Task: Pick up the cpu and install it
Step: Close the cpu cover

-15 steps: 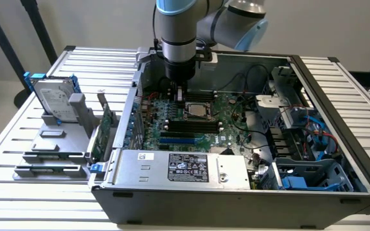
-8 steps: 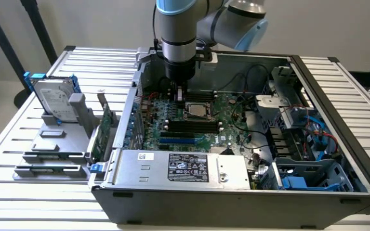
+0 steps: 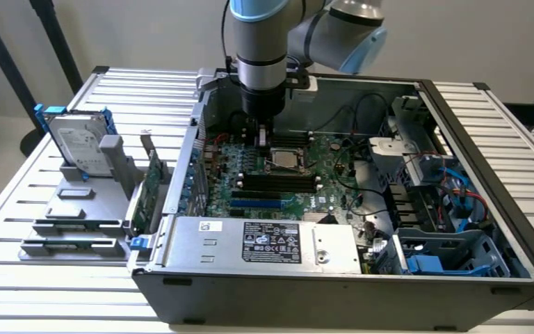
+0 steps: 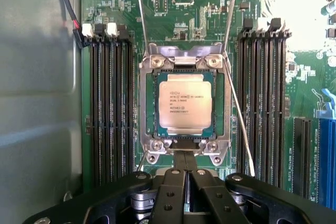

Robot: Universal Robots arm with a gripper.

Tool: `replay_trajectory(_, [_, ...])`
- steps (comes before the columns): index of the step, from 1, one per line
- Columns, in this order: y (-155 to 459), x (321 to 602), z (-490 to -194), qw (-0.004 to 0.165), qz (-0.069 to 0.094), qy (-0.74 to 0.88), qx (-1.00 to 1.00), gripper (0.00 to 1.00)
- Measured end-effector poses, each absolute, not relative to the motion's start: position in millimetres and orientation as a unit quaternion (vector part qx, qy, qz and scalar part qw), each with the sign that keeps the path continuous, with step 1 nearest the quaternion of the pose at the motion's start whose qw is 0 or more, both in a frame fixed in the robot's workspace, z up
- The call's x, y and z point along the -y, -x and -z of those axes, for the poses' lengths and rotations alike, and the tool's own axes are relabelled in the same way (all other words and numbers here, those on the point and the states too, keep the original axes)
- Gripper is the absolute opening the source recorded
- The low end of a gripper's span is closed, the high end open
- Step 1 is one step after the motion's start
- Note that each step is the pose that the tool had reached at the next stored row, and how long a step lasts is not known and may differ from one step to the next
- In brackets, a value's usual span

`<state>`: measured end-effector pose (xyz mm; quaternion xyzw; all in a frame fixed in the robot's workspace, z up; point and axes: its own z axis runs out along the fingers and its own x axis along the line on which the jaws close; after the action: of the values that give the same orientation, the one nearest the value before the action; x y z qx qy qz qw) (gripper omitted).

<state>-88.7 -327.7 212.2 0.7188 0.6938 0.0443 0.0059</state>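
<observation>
Slats of grey metal form the desk [image 3: 517, 139], which carries an open computer case [image 3: 341, 289]. The arm [image 3: 262, 42] reaches straight down into the case, above the green motherboard [image 3: 248, 163]. Well away from the fingers [image 4: 177, 174], outside the case, a hard drive [image 3: 80, 142] stands on edge. Black memory slots [image 4: 110, 103] run along both sides of the fingers. The socket [image 4: 149, 103] sits just beyond the fingertips, and the cpu [image 4: 185, 103] lies flat inside it. The fingers are pressed together and grip nothing.
</observation>
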Motion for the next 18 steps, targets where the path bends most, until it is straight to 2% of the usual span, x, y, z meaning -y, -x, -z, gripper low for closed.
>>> replay_trajectory(18, [17, 338, -253, -0.002, -0.043, -0.719, -0.694, 0.11])
